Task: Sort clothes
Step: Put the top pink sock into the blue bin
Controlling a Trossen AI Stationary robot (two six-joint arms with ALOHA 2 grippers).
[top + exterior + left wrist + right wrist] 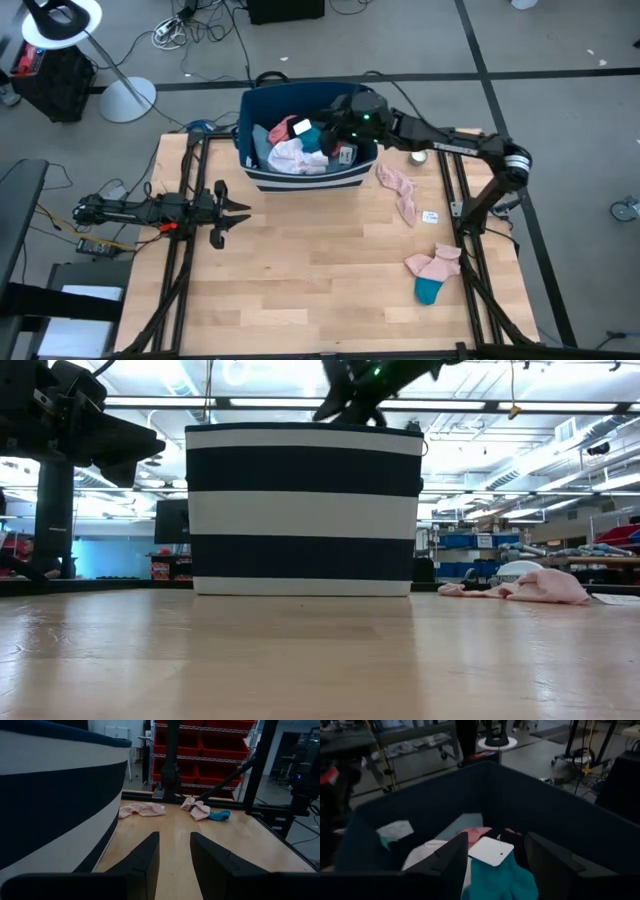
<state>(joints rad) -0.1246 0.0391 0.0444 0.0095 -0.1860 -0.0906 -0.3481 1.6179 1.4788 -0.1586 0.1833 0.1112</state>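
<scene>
Fingers of the right gripper are hanging parted over the navy-and-white striped bin in the high view, gripping nothing; beneath them a teal sock with a white tag is lying on the heap of white and coral-pink garments inside the bin. On the tabletop, to the right of the bin, a pale pink garment is lying flat, and nearer the front right corner a pink sock is resting against another teal sock. A small round tin is sitting just beside the right arm. The left gripper is waiting above the left side of the tabletop, its fingers partly spread and empty.

In the low view the striped bin is filling the middle, the right gripper is showing dark above its rim, and the pale pink garment is lying on the wood to the right.

In the left wrist view the two dark fingers are standing apart with bare wood between them; the bin wall is rising close beside them, and the pale pink garment and the pink and teal socks are lying farther off.

In the right wrist view the fingers are standing wide apart above the teal sock and its white tag, clear of both, within the navy walls of the bin.
</scene>
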